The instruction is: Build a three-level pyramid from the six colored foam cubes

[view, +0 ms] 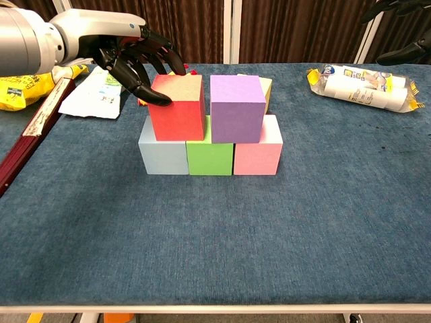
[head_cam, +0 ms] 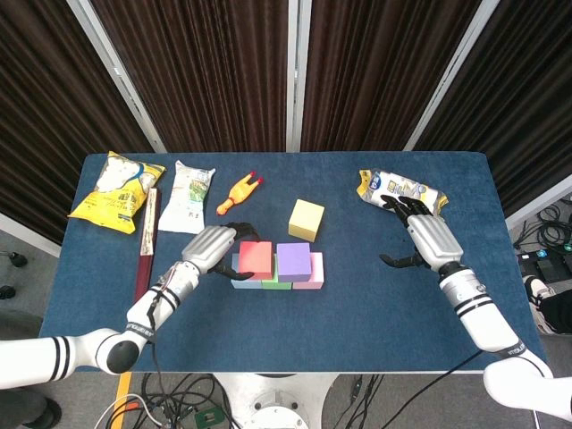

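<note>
red cube (view: 177,108) | purple cube (view: 237,108) | pale blue cube (view: 163,155) | green cube (view: 209,156) | pink cube (view: 258,154) | yellow cube (head_cam: 307,219) | table (view: 215,229) dark blue | hands silver-backed, black fingers (view: 145,64) | chip bag (head_cam: 116,192) yellow | rubber chicken (head_cam: 238,194) orange-yellow, red tips | curtain (head_cam: 201,71) dark brown

Blue-carpeted table (head_cam: 375,313), dark curtains behind. Directly on it: a row of three foam cubes, light blue (view: 163,155), green (view: 209,157) and pink (view: 257,157), touching side by side near the middle; a yellow cube (head_cam: 306,219) just behind that row. Toward the far left: yellow snack bag (head_cam: 117,192), dark red stick-shaped box (head_cam: 146,247) beside it, white packet (head_cam: 189,197), rubber chicken toy (head_cam: 238,194). At the far right: yellow-and-white packet (head_cam: 402,191).
</note>
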Robot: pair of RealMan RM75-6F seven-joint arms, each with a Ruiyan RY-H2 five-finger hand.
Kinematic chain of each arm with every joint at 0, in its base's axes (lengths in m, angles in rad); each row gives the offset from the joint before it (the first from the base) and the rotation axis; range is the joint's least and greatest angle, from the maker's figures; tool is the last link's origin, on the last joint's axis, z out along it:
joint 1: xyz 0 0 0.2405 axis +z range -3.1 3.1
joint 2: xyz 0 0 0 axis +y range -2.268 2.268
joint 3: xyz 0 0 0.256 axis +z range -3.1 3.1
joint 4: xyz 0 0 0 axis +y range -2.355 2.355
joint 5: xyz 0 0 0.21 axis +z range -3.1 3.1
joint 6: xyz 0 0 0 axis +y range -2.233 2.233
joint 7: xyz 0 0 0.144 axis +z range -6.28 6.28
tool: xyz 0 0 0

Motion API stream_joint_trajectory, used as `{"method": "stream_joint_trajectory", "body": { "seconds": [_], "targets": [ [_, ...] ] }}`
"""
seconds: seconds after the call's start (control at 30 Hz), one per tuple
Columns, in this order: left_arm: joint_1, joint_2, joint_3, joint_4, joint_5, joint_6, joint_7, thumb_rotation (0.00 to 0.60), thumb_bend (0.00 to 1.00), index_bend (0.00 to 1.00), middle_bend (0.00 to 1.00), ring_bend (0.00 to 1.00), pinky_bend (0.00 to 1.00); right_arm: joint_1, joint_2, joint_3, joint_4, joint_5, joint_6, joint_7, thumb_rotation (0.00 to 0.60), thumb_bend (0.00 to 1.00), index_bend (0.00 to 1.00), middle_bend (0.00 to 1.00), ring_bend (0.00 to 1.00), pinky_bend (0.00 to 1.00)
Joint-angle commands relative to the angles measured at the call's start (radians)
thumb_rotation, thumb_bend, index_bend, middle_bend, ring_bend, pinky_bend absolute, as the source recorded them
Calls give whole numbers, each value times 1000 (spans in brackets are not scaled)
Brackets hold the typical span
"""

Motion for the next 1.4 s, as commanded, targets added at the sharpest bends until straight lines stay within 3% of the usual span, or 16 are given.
{"method": "stream_joint_trajectory", "body": {
  "seconds": [0.03,0.5,0.77,1.4],
  "targets": [
    [-3,-3,4,3,3,4,5,510,180,314,190,170,304,1,-1,0,1,0,-1,0,600,129,0,157,0,0],
    [-17,-22,20,21,2,14,28,507,180,275,190,170,303,-2,-1,0,5,0,-4,7,600,129,0,157,0,0],
    [-22,-34,25,15,-15,34,50,508,186,392,190,170,303,-4,-1,0,8,-3,-4,13,600,129,0,156,0,0],
    [-21,-35,28,-7,-6,59,67,510,187,394,190,171,303,-11,5,1,4,-6,3,16,600,129,0,157,0,0]
  ]
}}
